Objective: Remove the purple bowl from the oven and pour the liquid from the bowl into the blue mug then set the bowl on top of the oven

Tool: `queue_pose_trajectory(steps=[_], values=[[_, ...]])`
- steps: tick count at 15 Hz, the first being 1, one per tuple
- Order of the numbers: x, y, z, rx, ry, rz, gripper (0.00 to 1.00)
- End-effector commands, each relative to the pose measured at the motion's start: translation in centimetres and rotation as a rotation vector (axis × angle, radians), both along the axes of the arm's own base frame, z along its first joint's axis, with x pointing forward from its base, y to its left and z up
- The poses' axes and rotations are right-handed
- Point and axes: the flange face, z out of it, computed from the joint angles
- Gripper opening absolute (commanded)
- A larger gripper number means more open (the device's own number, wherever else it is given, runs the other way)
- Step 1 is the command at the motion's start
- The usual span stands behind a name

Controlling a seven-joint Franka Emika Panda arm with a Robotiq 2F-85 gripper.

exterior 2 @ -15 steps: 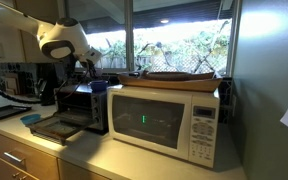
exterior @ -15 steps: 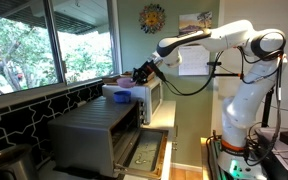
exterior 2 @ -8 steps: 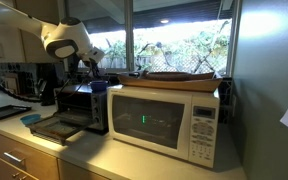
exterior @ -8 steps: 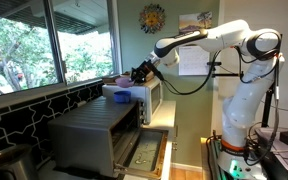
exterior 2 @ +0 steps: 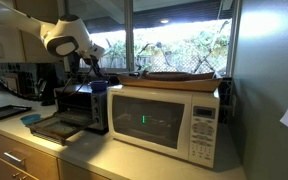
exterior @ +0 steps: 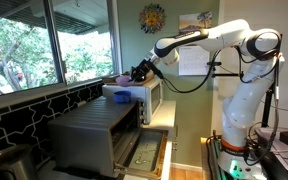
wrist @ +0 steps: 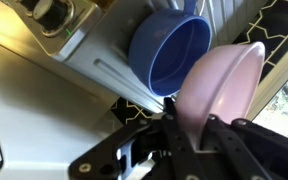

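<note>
In an exterior view the arm is reaching over the oven [exterior: 89,135], whose front door [exterior: 144,155] is hanging down open. The gripper [exterior: 139,72] is hovering above the oven's top, beside the white microwave [exterior: 154,98]. The purple bowl [exterior: 121,80] is showing as a pale patch at the gripper's tip, just above the blue mug [exterior: 121,97], which is standing on the oven's top. The jaws are too small here to judge.

In an exterior view from the far side, the gripper [exterior 2: 92,68] is hanging above the oven [exterior 2: 82,105], to the side of the microwave [exterior 2: 164,120]. The mug [exterior 2: 99,87] is sitting on the oven's top just below it. The bowl cannot be made out here.

In the wrist view the gripper [wrist: 187,128] is clamping the bowl [wrist: 222,90] by its lower rim, with the jaws closed narrow on the thin wall. The bowl is tipping steeply on edge, its hollow facing away from the mug [wrist: 169,55] and its rim lying just beside the mug's mouth. The mug is standing upright on the oven's steel top [wrist: 84,62]. Whether any liquid is running cannot be told.
</note>
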Motion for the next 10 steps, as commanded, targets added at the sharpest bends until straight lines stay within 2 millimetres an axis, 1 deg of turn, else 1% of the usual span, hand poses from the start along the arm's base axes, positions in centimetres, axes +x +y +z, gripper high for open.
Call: queue_pose_trajectory(steps=[1,5,10], values=[[0.53,0.08,-0.07,-0.077,0.000,0.006,0.04],[0.76,0.11,-0.05,-0.137,-0.011,0.011,0.04],[1.27,0.15,-0.23,-0.179,-0.037,-0.026,0.04]])
